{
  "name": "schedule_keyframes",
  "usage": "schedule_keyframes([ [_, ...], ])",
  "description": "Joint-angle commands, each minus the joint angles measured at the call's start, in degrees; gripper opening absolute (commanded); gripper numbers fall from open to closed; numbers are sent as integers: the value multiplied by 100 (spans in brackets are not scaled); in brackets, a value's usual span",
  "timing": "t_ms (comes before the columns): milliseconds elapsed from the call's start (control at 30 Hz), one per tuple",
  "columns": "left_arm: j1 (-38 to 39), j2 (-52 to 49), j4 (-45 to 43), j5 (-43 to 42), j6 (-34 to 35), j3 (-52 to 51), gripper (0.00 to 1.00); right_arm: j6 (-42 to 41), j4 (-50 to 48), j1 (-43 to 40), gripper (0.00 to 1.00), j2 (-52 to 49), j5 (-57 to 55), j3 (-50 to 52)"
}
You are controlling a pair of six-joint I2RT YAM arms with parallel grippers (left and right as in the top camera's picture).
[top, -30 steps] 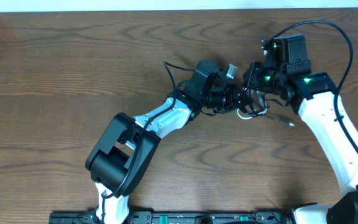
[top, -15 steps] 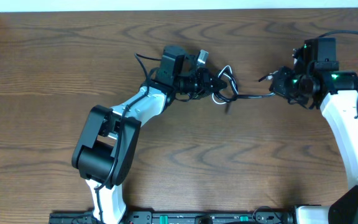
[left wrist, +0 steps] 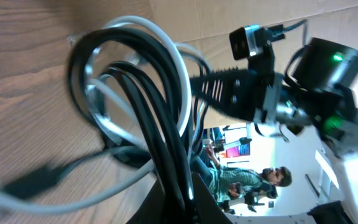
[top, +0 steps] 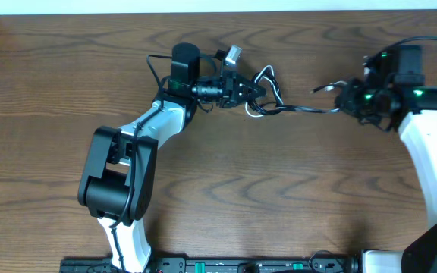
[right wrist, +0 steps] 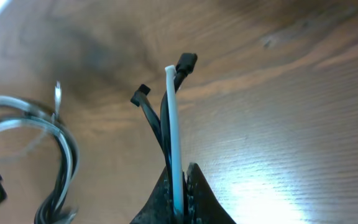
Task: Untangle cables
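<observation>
Grip, right side: my right pincer (right wrist: pixel 180 180) is closed on the white cable (right wrist: pixel 173 130). Strands of the black cable (right wrist: pixel 151 119) are pinched beside it, and the short ends with small plugs (right wrist: pixel 188 60) stick out past the tips.
Grip, left side: my left pincer (top: pixel 245 89) is closed on the tangle (left wrist: pixel 160 112), a bunch of black and white turns that go down together into the jaws.
Between the arms: black and white strands run together nearly straight from the tangle to the right pincer. I cannot tell if they touch the worktop (top: pixel 279 197).
Where the cables are: all in the far half of the worktop, held between the two pincers, which are well apart.
Progress: I judge it as partly done. One part is drawn out, but at the left pincer the turns are wound one around another, and both cables share both grips. To separate black from white is left to do.
Room near me: wide bare wood lies in front of the arms, a good place to lay out a cable.
Room far: the far edge (top: pixel 218 12) is near the left pincer, so I would pull sideways or toward me, not away.
</observation>
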State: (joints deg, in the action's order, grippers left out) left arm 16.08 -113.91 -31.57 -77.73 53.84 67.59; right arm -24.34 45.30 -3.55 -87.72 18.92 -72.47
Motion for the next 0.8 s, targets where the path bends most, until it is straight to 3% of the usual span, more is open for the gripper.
schedule_keyframes([
  [0, -332, 107, -44, -243, 0, 98, 7, 11, -79, -758, 1, 48, 339, -66],
  [167, -518, 107, -39, -234, 7, 98, 8, 37, 46, -1266, 1, 48, 568, -66],
  [400, -542, 107, -125, -243, 28, 98, 7, 494, 417, -953, 1, 46, 350, -63],
  [500, -560, 109, -474, -280, 299, 101, 7, 494, 649, -678, 1, 46, -90, -50],
  [600, -566, 109, -1360, -437, 935, 138, 8, 826, 769, -308, 1, 46, -223, -42],
  [633, -564, 109, -1661, -516, 1147, 155, 7, 1005, 758, -201, 5, 46, -164, -42],
  [767, -446, 109, -3311, -1165, 2262, 225, 8, 2168, 450, 256, 53, 50, 780, -72],
])
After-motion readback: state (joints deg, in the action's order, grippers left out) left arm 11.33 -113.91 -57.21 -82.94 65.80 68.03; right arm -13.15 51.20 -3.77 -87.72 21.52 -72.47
